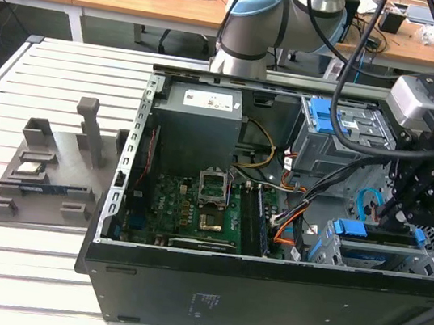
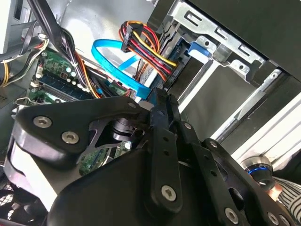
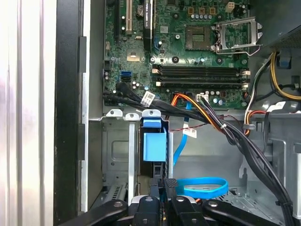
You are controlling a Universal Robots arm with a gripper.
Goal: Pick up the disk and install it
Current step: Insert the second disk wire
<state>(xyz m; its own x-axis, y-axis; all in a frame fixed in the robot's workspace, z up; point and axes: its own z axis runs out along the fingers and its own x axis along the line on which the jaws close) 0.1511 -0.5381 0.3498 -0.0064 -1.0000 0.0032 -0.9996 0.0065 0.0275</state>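
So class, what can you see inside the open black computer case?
Inside the black computer case lie a green motherboard, a grey power supply box, blue-latched grey metal drive cages and bundled cables. The arm's black hand covers part of the nearer cage.

My fingers (image 3: 162, 188) point into the drive cage (image 3: 117, 155), pressed close together on the dark edge of the disk (image 3: 154, 147), whose blue frame stands upright in the slot. Beyond it lies the motherboard (image 3: 188, 52), with black and orange cables (image 3: 207, 117) crossing over. A blue cable (image 3: 202, 187) loops just beside my fingers.
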